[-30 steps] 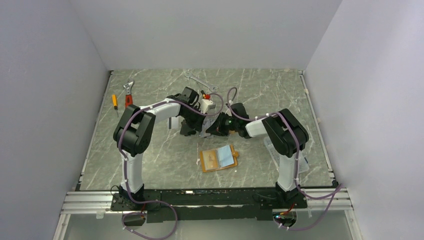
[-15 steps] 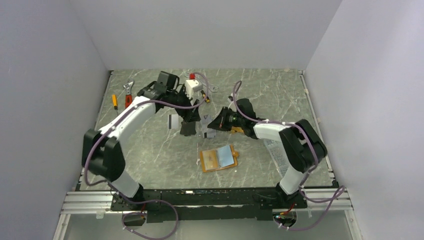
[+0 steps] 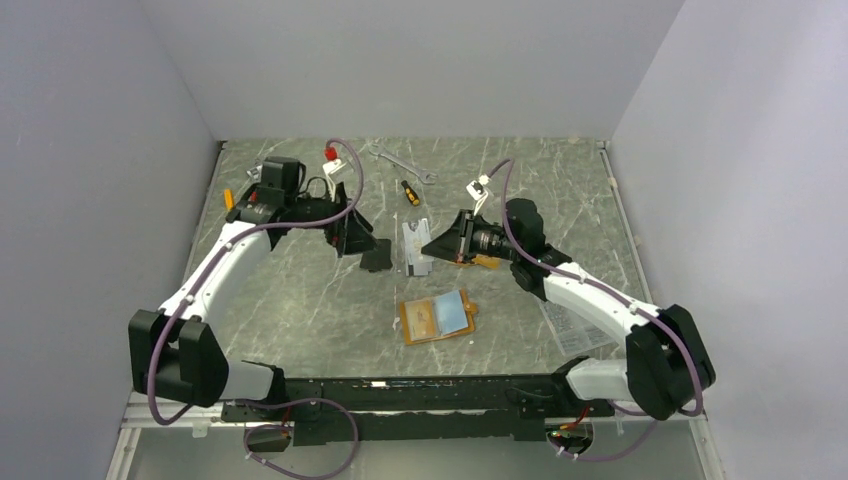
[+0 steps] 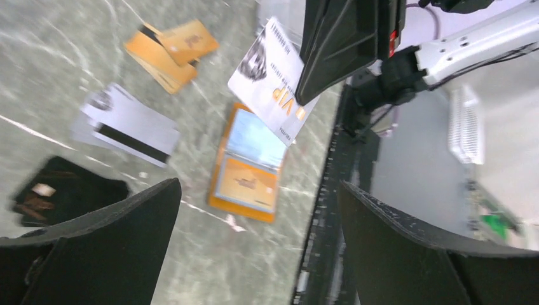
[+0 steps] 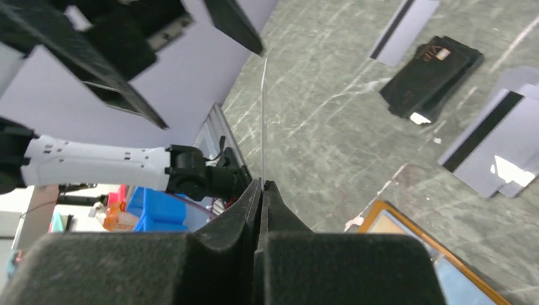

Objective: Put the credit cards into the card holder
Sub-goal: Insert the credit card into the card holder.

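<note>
clamping a white card [image 4: 267,70], right hand [image 5: 261,184] hides its corner; left hand [image 4: 257,185] gapes.

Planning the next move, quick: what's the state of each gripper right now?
Left gripper: open, holding nothing.
Right gripper: closed, holding a white credit card by one edge.

Orange card holder [image 3: 438,317] lies open, flat; silver-grey credit cards [image 3: 415,247] lie near it, 1 white card [image 4: 268,75] held aloft.
</note>
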You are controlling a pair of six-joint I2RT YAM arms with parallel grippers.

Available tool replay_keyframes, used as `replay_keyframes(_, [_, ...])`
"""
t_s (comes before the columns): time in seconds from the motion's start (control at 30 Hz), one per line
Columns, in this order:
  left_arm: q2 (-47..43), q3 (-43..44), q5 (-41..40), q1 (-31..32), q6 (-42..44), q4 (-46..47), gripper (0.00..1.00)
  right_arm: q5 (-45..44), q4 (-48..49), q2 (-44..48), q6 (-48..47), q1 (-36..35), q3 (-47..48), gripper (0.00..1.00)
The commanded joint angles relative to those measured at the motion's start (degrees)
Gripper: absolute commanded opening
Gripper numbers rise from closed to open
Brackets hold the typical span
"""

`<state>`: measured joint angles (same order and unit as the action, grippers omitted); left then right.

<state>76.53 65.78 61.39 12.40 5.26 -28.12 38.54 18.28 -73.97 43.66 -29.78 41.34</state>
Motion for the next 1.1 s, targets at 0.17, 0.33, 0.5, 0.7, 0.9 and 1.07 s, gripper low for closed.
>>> replay_keyframes(0.17, [-0.76,-10.13,11.52,1.22,-23.05,24.77,0.99,2.24,4.13,0.91,0.28,-4.19,2.4,0.0])
replay_keyframes(0.33, [-0.66,-13.39,13.05,1.22,-27.37,31.14,0.99,1.16,4.77,-1.41,0.66,-6.86,4.75,0.0])
replay_keyframes(0.5, [-1.56,-14.34,13.55,1.2,-28.86,32.51,0.99,0.59,5.26,-3.5,0.93,-8.37,6.29,0.0])
replay_keyframes(0.7, [-1.04,-14.51,15.18,1.23,-32.87,35.52,0.79,-2.32,6.19,-5.79,1.17,-9.01,7.29,0.0])
replay_keyframes(0.9, [-1.79,-14.38,14.58,1.17,-30.92,33.4,0.42,-0.97,8.65,-6.87,2.2,-9.19,7.73,0.0])
replay_keyframes(1.07, [-1.29,-14.2,16.36,1.21,-32.16,34.89,0.29,0.31,9.58,-6.32,2.58,-9.75,6.77,0.0])
